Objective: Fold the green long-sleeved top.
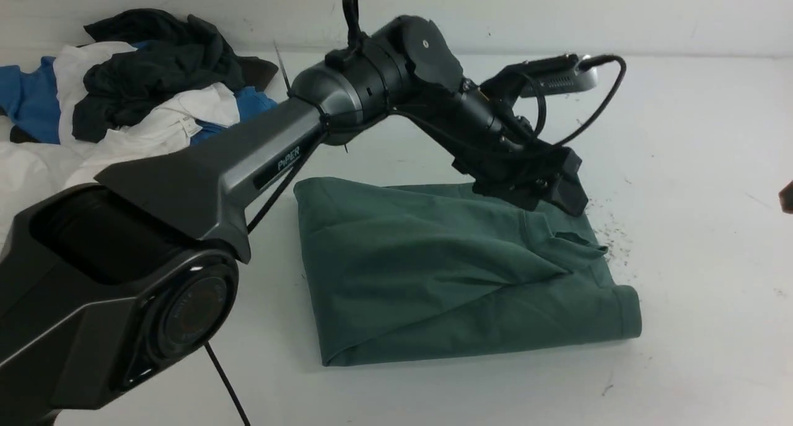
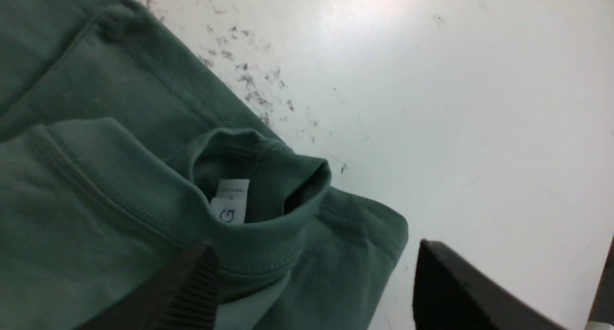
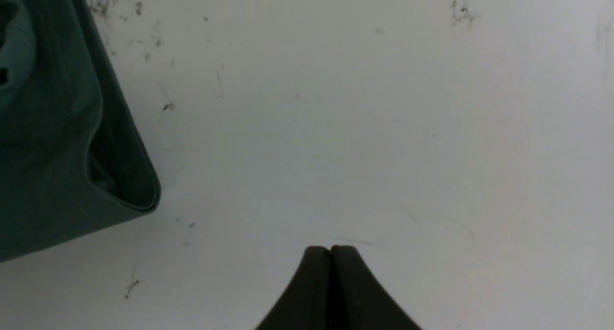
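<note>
The green long-sleeved top (image 1: pixel 433 265) lies folded into a rough rectangle on the white table, collar at its far right corner. My left gripper (image 1: pixel 557 194) hovers just over that corner. In the left wrist view the left gripper (image 2: pixel 315 246) is open, its fingers (image 2: pixel 192 287) wide apart over the collar with the white neck tag (image 2: pixel 230 200); the cloth lies loose between them, not pinched. The right gripper (image 3: pixel 330 247) is shut and empty over bare table, to the right of the top's (image 3: pixel 48 152) folded corner. Only a dark tip of it (image 1: pixel 787 197) shows in the front view.
A pile of blue, white and dark grey garments (image 1: pixel 124 85) sits at the back left of the table. Dark specks (image 1: pixel 610 234) dot the table (image 1: pixel 694 290) beside the top's right edge. The left arm's long link crosses the left foreground.
</note>
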